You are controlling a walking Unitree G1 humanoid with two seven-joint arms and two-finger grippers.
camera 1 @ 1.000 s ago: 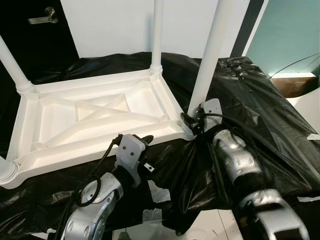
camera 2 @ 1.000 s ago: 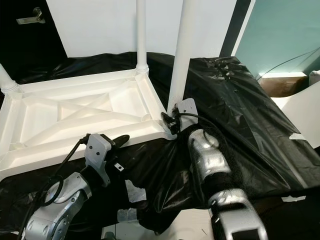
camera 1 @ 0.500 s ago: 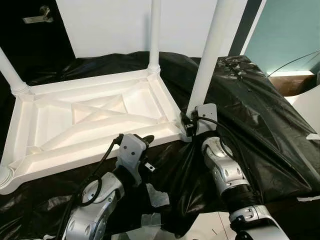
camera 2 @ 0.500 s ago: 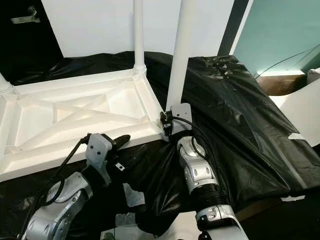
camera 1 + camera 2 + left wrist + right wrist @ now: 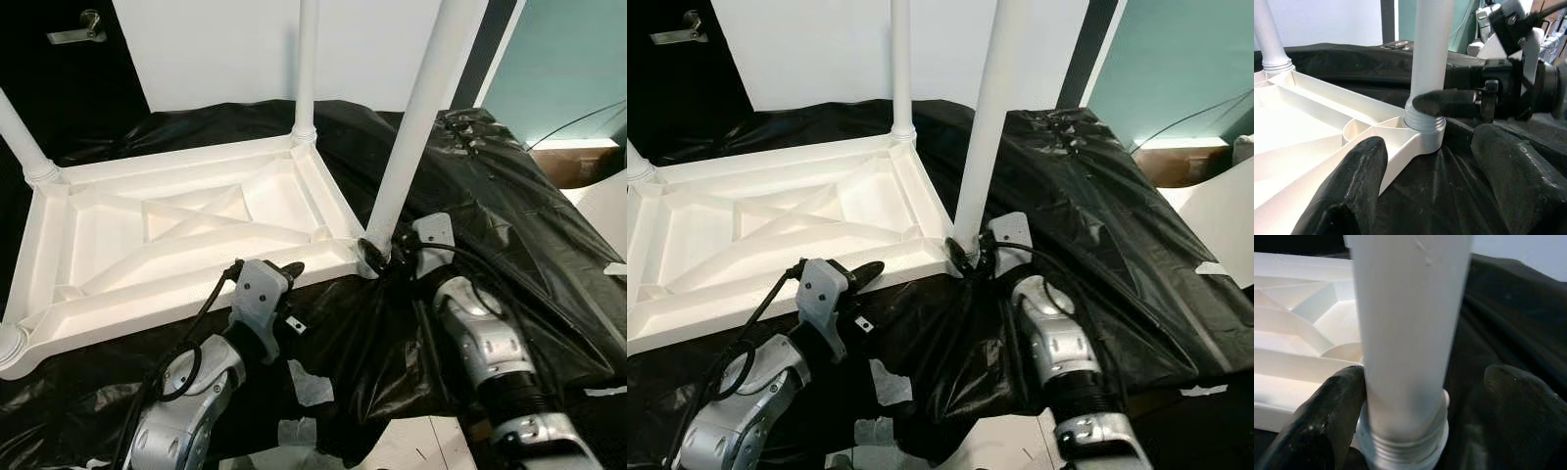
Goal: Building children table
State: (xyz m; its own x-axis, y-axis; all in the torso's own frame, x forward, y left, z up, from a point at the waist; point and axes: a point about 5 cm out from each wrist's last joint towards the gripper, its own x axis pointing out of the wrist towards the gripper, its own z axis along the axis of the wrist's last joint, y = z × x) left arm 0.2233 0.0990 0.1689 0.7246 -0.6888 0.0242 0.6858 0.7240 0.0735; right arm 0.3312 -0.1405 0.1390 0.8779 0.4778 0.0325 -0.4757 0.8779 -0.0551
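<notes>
— Where does the work sit?

— The white plastic tabletop (image 5: 186,245) lies upside down on black plastic sheeting (image 5: 509,215), ribbed underside showing. The leg being fitted (image 5: 416,127) stands at the tabletop's near right corner, its long axis upright with a slight lean, its threaded collar (image 5: 1424,120) seated in the corner socket.

— Which arm is nearer?

— The right gripper (image 5: 377,257). It reaches in from the leg's right side, at the very base. In the right wrist view one finger (image 5: 1327,416) touches the leg just above the threads, while the other (image 5: 1528,406) stands apart from it, so the fingers are spread around the leg, not clamped.

— And the left?

— The left gripper (image 5: 284,274) rests at the tabletop's near edge, just left of that corner, fingers apart, holding nothing.

— What matters for the next move?

— Probably that the leg must turn about its own upright axis to screw home. The leg is a smooth, matte, round tube; soft rubbery pads may slip on it.

— Other legs?

— One at the far right corner (image 5: 306,69), another at the far left corner (image 5: 22,137).
</notes>
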